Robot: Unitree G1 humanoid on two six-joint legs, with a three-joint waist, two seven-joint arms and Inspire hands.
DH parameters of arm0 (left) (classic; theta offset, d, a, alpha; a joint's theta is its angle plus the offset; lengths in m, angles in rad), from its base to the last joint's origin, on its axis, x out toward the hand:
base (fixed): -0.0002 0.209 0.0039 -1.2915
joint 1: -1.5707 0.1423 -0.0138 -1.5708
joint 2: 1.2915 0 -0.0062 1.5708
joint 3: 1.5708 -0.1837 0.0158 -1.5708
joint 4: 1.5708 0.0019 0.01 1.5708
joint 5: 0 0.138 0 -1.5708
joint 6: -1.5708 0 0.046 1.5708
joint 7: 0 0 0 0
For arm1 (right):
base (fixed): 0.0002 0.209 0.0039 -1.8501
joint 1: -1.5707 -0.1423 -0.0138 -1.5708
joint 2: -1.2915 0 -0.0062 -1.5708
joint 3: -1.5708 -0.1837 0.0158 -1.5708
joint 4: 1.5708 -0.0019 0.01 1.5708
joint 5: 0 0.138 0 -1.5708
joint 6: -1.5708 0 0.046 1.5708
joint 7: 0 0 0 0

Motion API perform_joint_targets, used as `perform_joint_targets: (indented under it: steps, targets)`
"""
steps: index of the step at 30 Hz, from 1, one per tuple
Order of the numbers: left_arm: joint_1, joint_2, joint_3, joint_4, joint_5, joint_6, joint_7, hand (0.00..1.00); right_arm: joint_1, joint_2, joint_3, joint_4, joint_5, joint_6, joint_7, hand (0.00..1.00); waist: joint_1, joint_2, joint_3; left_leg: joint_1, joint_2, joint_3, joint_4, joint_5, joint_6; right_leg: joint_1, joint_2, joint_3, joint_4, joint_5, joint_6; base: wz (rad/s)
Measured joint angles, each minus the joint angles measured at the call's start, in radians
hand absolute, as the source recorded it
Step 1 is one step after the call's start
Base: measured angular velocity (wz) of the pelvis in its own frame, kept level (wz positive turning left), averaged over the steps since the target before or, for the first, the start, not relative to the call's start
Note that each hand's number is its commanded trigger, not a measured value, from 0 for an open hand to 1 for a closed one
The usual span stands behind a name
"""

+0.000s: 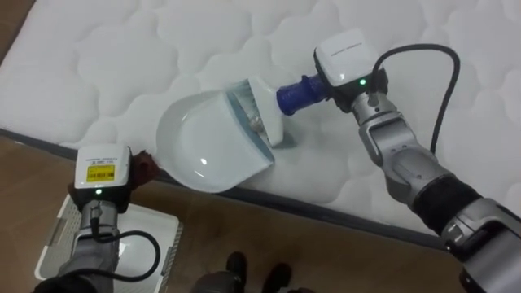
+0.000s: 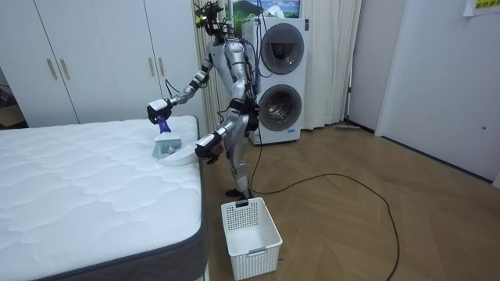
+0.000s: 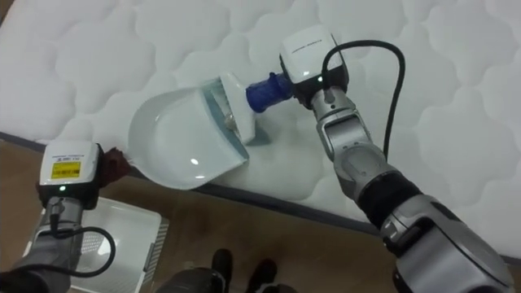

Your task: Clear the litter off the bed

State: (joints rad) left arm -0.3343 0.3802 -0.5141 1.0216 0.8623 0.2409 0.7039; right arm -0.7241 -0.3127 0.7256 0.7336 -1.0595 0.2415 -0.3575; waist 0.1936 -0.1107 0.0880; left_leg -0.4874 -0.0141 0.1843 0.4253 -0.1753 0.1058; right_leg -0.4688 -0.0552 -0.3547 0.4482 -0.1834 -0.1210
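Across upper frame, bed (image 1: 122, 49); lower left on floor, basket (image 1: 167, 236). Mid-frame, dustpan (image 1: 203, 146) overhanging bed edge, brush (image 1: 297, 95) touching it. Round brush handle, right robot hand (image 1: 346, 73) clamped; lower left beside dustpan, left robot hand (image 1: 134, 167), grip unclear. Risk: hard sweep tipping dustpan floorward.

White quilted mattress (image 1: 163, 49), dustpan (image 1: 203, 150) at edge

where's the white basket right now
The white basket stands on the wood floor beside the mattress, bottom centre of the room view, near the robot's feet.
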Motion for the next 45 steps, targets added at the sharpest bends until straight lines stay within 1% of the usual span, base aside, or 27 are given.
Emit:
perform_joint_targets:
  steps: [5,8,10,12,15,17,19,22,25,29,34,37,45]
  targets:
    - [0.002,-0.004,0.002,0.0,0.0,0.0,-0.013,1.0,0.0,0.014,-0.001,-0.002,-0.002,-0.002,0.021,1.0,0.0,0.003,-0.0016,0.004,0.0,0.002,-0.004,0.0,-0.001,0.0,0.0,0.003,0.001,0.0,0.0,0.0]
    - [0.002,-0.006,0.004,0.0,0.0,0.0,-0.017,1.0,0.0,0.03,-0.002,-0.006,0.0,-0.015,0.043,1.0,0.0,0.004,-0.002,0.004,0.0,0.002,-0.003,0.0,-0.001,0.0,0.0,0.003,0.001,0.0,0.0,0.0]
    - [0.002,-0.007,0.004,0.0,0.001,0.0,-0.018,1.0,0.0,0.041,-0.002,-0.007,-0.001,-0.043,0.068,1.0,0.0,0.004,-0.002,0.004,0.0,0.002,-0.003,0.0,-0.001,0.0,0.0,0.003,0.001,0.0,0.0,0.0]
    - [0.002,-0.007,0.004,0.001,0.001,0.0,-0.019,1.0,0.0,0.051,-0.002,-0.007,0.0,-0.054,0.083,1.0,0.0,0.003,-0.002,0.004,0.0,0.002,-0.003,0.0,-0.001,0.0,-0.001,0.003,0.001,0.0,0.0,0.0]
    - [0.002,-0.009,0.004,0.007,0.003,0.0,-0.019,1.0,0.0,0.07,-0.002,-0.008,-0.001,-0.058,0.094,1.0,0.0,0.004,-0.0021,0.004,0.0,0.002,-0.002,0.001,-0.001,0.001,-0.001,0.002,0.002,0.0,0.0,0.0]
    - [0.002,-0.013,0.005,0.012,0.003,0.0,-0.019,1.0,0.0,0.08,-0.002,-0.01,-0.001,-0.07,0.103,1.0,0.0,0.004,-0.0023,0.004,0.0,0.002,-0.001,0.001,0.0,0.001,-0.001,0.001,0.002,0.0,0.0,0.0]
    - [0.002,-0.019,0.007,0.016,0.003,0.0,-0.018,1.0,0.0,0.09,-0.001,-0.016,-0.001,-0.094,0.117,1.0,0.0,0.004,-0.0025,0.004,0.0,0.001,-0.001,0.001,-0.001,0.001,-0.002,-0.003,0.002,0.0,0.0,0.0]
    - [0.001,-0.026,0.012,0.02,0.003,-0.001,-0.018,1.0,0.0,0.107,-0.001,-0.017,0.0,-0.104,0.121,1.0,0.001,0.005,-0.0026,0.004,-0.001,0.001,-0.001,0.001,0.0,0.001,-0.003,-0.005,0.003,0.0,0.0,0.0]
    - [0.0,-0.027,0.012,0.02,0.005,-0.001,-0.018,1.0,0.0,0.112,-0.001,-0.021,0.012,-0.12,0.121,1.0,0.002,0.005,-0.0027,0.004,-0.002,0.001,-0.001,0.001,0.0,0.001,-0.004,-0.004,0.004,0.0,0.0,0.0]
    - [0.0,-0.031,0.012,0.02,0.005,-0.001,-0.019,1.0,0.001,0.116,-0.001,-0.021,0.014,-0.127,0.121,1.0,0.003,0.006,-0.0034,0.004,-0.002,0.001,-0.001,0.001,0.0,-0.001,-0.004,-0.004,0.005,0.0,0.0,0.0]
    - [0.001,-0.039,0.012,0.029,0.006,-0.001,-0.018,1.0,0.004,0.116,-0.001,-0.021,0.018,-0.145,0.121,1.0,0.003,0.017,-0.0099,0.004,-0.002,0.001,-0.001,0.001,0.0,-0.001,-0.005,-0.002,0.006,0.0,0.0,0.0]
    - [0.001,-0.04,0.012,0.031,0.005,-0.001,-0.018,1.0,0.004,0.115,-0.001,-0.021,0.017,-0.154,0.121,1.0,0.002,0.018,-0.0104,0.005,-0.002,0.001,-0.001,0.001,0.0,-0.001,-0.005,-0.003,0.006,0.0,0.0,0.0]
    - [0.001,-0.041,0.012,0.033,0.005,-0.007,-0.017,1.0,0.004,0.115,-0.001,-0.021,0.017,-0.154,0.121,1.0,-0.001,0.018,-0.0105,0.005,-0.005,0.001,-0.001,0.001,0.001,-0.001,-0.009,-0.004,0.005,-0.001,0.001,0.0]
